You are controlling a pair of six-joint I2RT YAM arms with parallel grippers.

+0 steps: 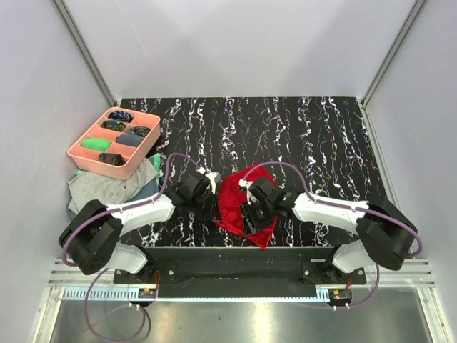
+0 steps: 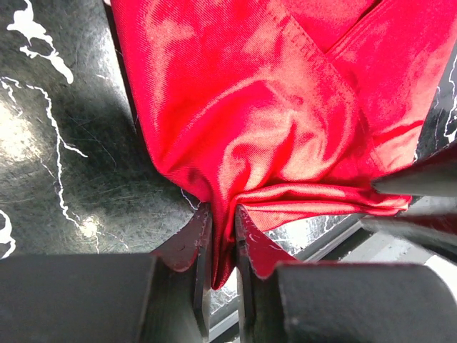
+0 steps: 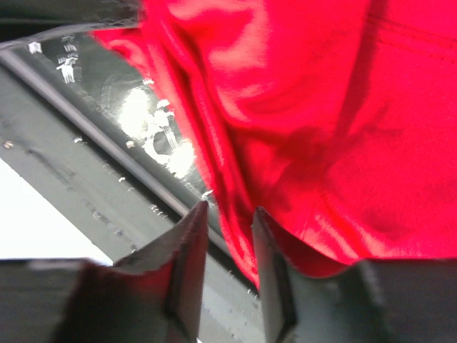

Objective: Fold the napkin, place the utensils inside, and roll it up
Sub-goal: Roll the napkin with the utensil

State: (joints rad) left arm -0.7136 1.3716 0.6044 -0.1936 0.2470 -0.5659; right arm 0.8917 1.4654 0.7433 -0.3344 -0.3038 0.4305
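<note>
The red napkin [image 1: 232, 200] lies bunched and rumpled near the table's front edge, with one corner hanging over that edge. My left gripper [image 1: 212, 205] is at its left side. In the left wrist view it [image 2: 221, 211] is shut on a pinched fold of the napkin [image 2: 271, 107]. My right gripper [image 1: 251, 214] is over the napkin's near right part. In the right wrist view its jaws [image 3: 228, 214] stand narrowly apart, and the napkin's [image 3: 321, 107] edge hangs between them against the right finger, with a gap at the left finger. The fork and the gold utensil are out of view.
A pink compartment tray [image 1: 82, 158] with small items stands at the back left. A pile of grey, green and blue cloths [image 1: 100, 187] lies beside it. The table's front edge and metal rail [image 1: 214, 250] run right below both grippers.
</note>
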